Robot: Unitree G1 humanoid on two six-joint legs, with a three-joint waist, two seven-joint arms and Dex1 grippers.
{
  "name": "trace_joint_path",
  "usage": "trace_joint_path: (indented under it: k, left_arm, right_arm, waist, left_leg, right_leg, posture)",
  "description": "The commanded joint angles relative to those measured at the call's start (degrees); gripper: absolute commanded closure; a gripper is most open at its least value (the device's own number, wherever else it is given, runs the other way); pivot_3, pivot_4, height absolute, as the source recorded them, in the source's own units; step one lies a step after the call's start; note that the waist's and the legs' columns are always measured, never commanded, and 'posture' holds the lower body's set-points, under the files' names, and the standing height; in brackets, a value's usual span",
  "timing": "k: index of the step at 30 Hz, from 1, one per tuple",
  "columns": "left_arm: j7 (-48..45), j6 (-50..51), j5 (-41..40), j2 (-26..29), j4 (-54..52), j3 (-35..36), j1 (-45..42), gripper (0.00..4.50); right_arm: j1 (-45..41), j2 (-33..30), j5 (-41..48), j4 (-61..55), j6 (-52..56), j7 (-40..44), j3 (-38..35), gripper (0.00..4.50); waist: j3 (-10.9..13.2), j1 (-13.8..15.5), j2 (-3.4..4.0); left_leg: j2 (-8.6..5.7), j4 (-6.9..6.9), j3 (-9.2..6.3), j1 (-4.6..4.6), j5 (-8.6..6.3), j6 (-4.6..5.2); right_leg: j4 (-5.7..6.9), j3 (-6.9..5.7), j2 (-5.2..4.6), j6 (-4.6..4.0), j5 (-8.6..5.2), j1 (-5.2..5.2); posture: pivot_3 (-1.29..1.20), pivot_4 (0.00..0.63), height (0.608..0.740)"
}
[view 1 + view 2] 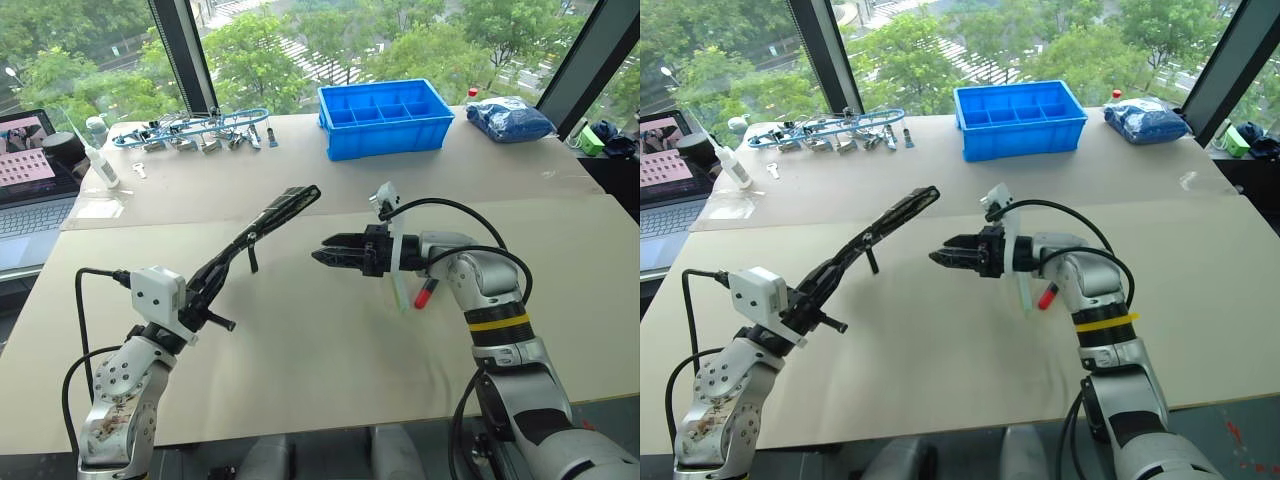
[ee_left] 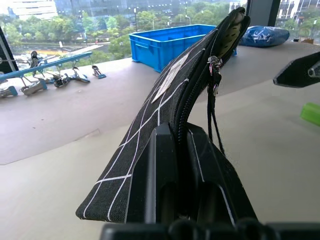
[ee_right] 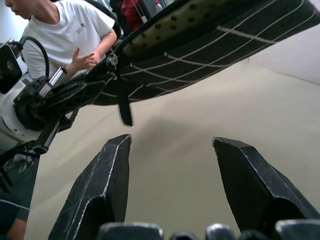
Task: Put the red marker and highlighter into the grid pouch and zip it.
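My left gripper (image 1: 205,291) is shut on one end of the grid pouch (image 1: 272,212), a black case with white grid lines, and holds it slanting up off the table. The pouch's far end gapes and shows a dotted lining (image 3: 165,31). Its black pull strap (image 2: 212,107) hangs down. My right gripper (image 1: 320,250) stands open and empty, pointing at the pouch from a short gap away. The highlighter (image 1: 401,286) and the red marker (image 1: 424,297) lie on the table behind my right wrist, partly hidden by it.
A blue compartment bin (image 1: 385,118) and a blue bag (image 1: 510,118) stand at the table's back. A row of clips (image 1: 195,132) and a white bottle (image 1: 100,160) sit at back left, beside a laptop (image 1: 30,190). A person in a white shirt (image 3: 65,30) is nearby.
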Motion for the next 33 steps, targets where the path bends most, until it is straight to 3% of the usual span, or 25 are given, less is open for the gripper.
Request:
trace_joint_path:
  k: [1,8,17,27,33]
  left_arm:
    - [0.5,0.1,-1.6,1.0,-3.5,1.6,-0.5,4.50]
    - [-1.0,-0.2,-4.2,1.9,-1.6,2.1,-2.4,4.50]
    - [-8.4,0.5,-5.6,6.1,5.4,-0.3,-6.8,4.50]
    - [-16.1,1.7,-4.4,14.4,13.4,-1.3,-10.3,4.50]
    - [-17.9,2.2,-4.9,15.1,15.9,-2.2,-13.4,4.50]
  right_arm:
    - [-1.9,-0.5,0.5,0.7,-2.9,0.9,-1.0,1.59]
    - [-2.2,-4.1,0.4,1.0,-4.8,-1.8,-4.5,1.59]
    - [5.1,-11.7,-0.5,-5.4,-3.4,-8.7,-9.7,1.59]
    - [14.8,-20.2,-0.1,-17.0,6.1,-18.2,-15.5,1.59]
    - [19.0,-21.6,-2.5,-20.0,10.5,-26.3,-17.5,1.59]
  waist:
    - [0.0,0.0,0.00]
    - [0.0,0.1,0.00]
    - [0.0,0.3,-0.02]
    - [0.0,0.5,-0.02]
    - [0.0,0.7,-0.03]
  left_leg:
    - [0.00,0.00,0.00,0.00,0.00,0.00]
    - [0.00,0.00,0.00,0.00,0.00,0.01]
    - [0.01,-0.02,0.02,-0.02,-0.02,0.03]
    - [0.02,-0.05,0.04,-0.05,-0.07,0.13]
    - [0.03,-0.04,0.08,-0.02,-0.14,0.26]
  right_leg:
    - [0.00,0.00,0.00,0.00,0.00,0.00]
    - [-0.01,0.00,0.01,0.00,0.00,0.00]
    - [-0.10,-0.02,0.02,0.00,0.00,0.04]
    - [-0.36,-0.03,0.03,0.00,0.02,0.08]
    - [-0.39,-0.02,0.03,0.01,0.02,0.09]
  posture:
    - [0.00,0.150,0.740]
    - [0.00,0.150,0.740]
    - [0.00,0.150,0.740]
    - [0.00,0.150,0.740]
    - [0.00,0.150,0.740]
